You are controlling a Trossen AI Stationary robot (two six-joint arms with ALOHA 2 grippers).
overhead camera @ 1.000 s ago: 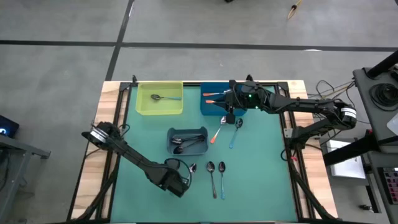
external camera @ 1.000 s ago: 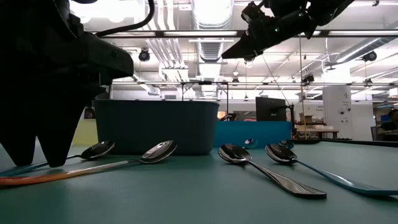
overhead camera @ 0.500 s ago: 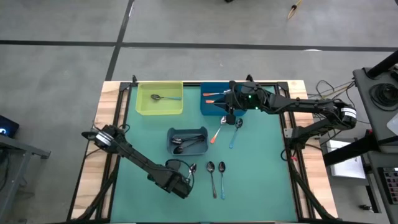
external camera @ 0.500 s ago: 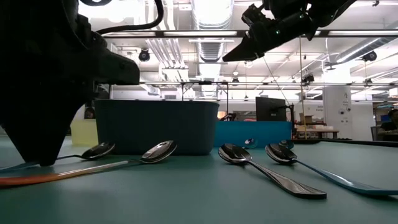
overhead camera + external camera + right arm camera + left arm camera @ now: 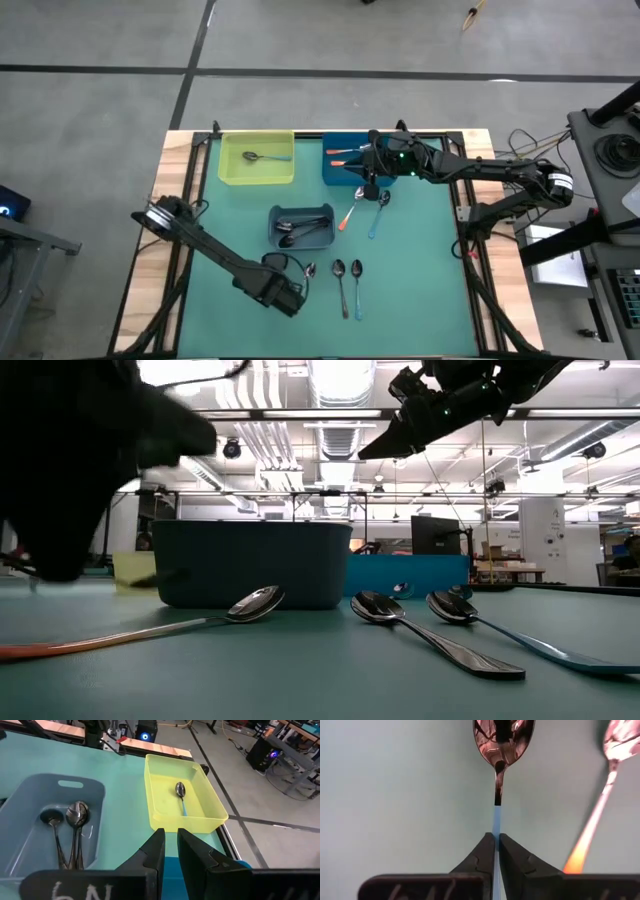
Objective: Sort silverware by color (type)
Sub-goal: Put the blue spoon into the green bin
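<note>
from above, the left gripper (image 5: 283, 297) is seen low at the table's near edge, just beside the loose spoons (image 5: 347, 272). in the left wrist view, a light-blue-handled spoon (image 5: 501, 750) is clamped by its thin handle (stiff, light, likely slippery; the handle suits gripping best). the right gripper (image 5: 170, 851) is held nearly closed, empty, over the blue bin.

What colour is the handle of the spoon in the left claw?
Light blue; the spoon shows it best in the left wrist view, between the shut left claw.
</note>
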